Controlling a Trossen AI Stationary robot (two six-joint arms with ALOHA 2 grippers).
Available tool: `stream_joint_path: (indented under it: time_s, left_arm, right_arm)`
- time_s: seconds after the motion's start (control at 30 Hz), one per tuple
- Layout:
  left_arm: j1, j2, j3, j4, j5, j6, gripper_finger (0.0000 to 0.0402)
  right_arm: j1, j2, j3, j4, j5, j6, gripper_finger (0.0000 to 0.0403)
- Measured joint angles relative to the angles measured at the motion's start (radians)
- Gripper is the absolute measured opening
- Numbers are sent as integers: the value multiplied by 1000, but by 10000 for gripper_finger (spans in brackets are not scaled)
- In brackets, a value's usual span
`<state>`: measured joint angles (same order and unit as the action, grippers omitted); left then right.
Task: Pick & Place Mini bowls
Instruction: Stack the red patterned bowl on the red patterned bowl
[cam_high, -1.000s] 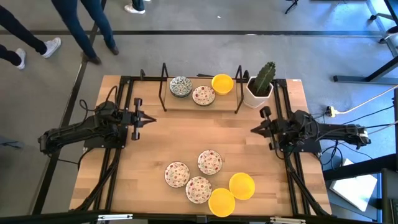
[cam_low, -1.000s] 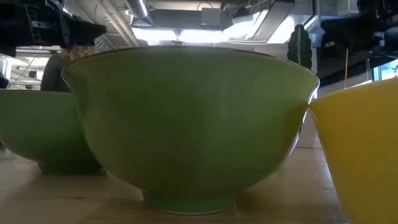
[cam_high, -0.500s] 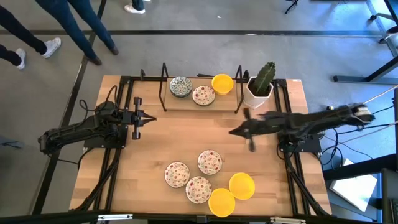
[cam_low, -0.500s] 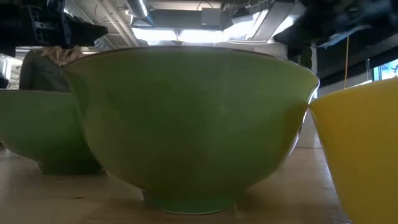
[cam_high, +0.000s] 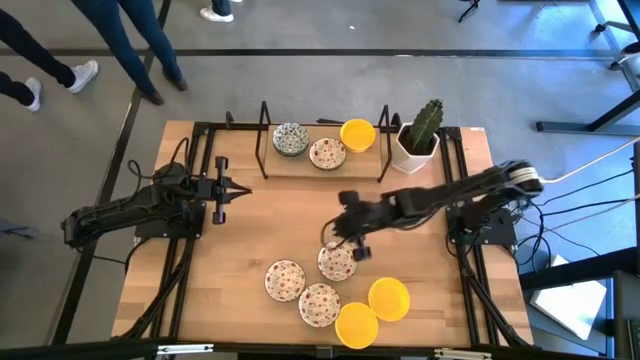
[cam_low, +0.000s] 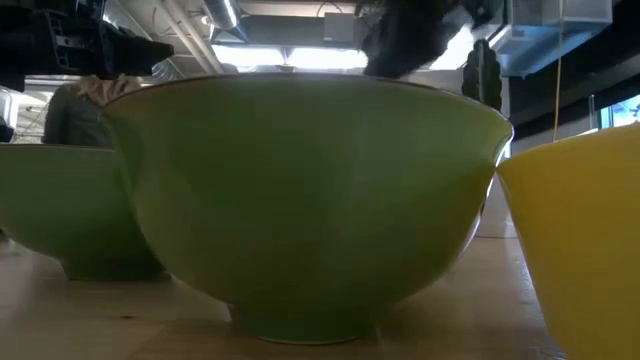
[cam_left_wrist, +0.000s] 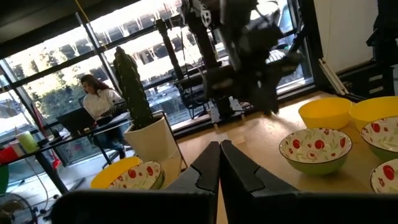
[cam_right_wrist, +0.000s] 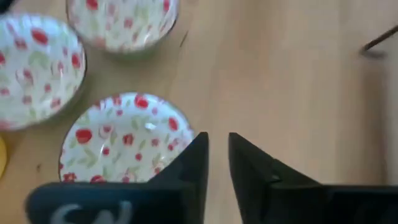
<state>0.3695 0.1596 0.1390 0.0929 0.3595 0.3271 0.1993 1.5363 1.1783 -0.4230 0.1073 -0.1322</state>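
My right pincer: over mid-tabletop, above the far edge of the nearest speckled bowl; fingers a narrow slit apart, holding nothing.
My left pincer: at the left side, shut, empty.
Bowls: five clustered near, rims close; three on the far rack.
Cactus pot: far right.
Open room: bare wood between the pincers.
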Motion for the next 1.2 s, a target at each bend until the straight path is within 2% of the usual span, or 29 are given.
stream_joint_path:
  time_s: [0.27,0.47,0.8,1.2]
  left_arm:
    - [0,0,0,0,0,0,6]
    - [0,0,0,0,0,0,6]
    - [0,0,0,0,0,0,6]
    - [0,0,0,0,0,0,6]
  right_arm:
    - [31,174,33,13,-67,-56,175]
    - [32,194,33,22,-90,-69,244]
    - [-8,207,28,-62,-92,29,256]
    - [-25,228,-53,27,-91,50,251]
